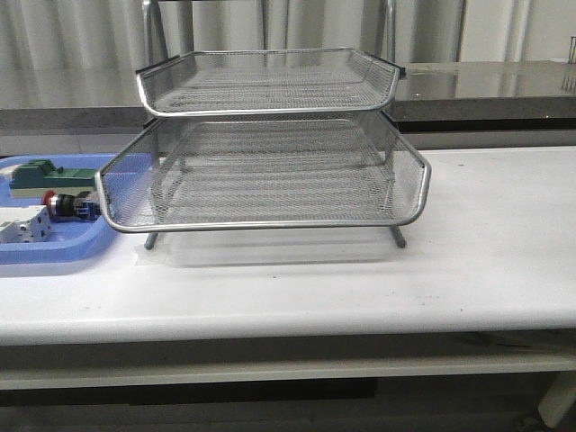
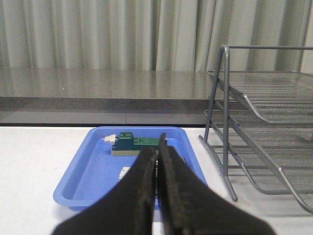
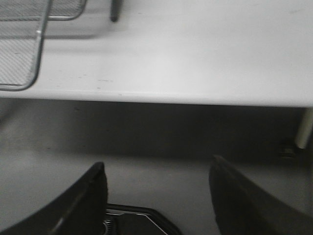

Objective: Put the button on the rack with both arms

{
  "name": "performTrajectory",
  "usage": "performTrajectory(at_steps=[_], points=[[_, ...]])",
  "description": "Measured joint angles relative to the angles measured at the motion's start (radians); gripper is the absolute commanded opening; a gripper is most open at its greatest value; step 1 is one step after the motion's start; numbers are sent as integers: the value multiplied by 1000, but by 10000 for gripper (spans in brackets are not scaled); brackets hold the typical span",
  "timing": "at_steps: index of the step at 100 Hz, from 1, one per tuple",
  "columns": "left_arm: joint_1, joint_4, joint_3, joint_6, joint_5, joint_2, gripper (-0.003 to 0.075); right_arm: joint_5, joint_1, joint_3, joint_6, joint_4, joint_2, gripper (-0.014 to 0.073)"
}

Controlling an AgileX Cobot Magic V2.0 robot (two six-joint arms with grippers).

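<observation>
Nothing picked yet: the button (image 1: 65,206) lies in the blue tray (image 1: 54,255). My left gripper (image 2: 157,156) is pressed together (empty), my right gripper (image 3: 156,178) spread apart. Next I must open and reach the button.

Button (image 1: 65,206): red cap, black body, blue rear, lying on its side w/ cap toward 9 o'clock, just beside the rack's lower tier at its 9 o'clock. Rack (image 1: 270,171): silver wire-mesh tiers on thin legs, upright at table center, nothing seen in its tiers.
</observation>
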Motion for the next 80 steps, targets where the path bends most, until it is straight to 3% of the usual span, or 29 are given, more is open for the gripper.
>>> performTrajectory(at_steps=[11,30,40,66,71,80], points=[[0,0,0,0,0,0,4,84,0,-24,53,-88,-70,468],[0,0,0,0,0,0,4,155,0,-32,70,-110,-158,451],[0,0,0,0,0,0,4,167,0,-32,72,-112,-186,352],[0,0,0,0,0,0,4,176,0,-32,74,-110,-214,-27],[0,0,0,0,0,0,4,178,0,-32,74,-108,-214,-75],[0,0,0,0,0,0,4,178,0,-32,74,-108,-214,-68]])
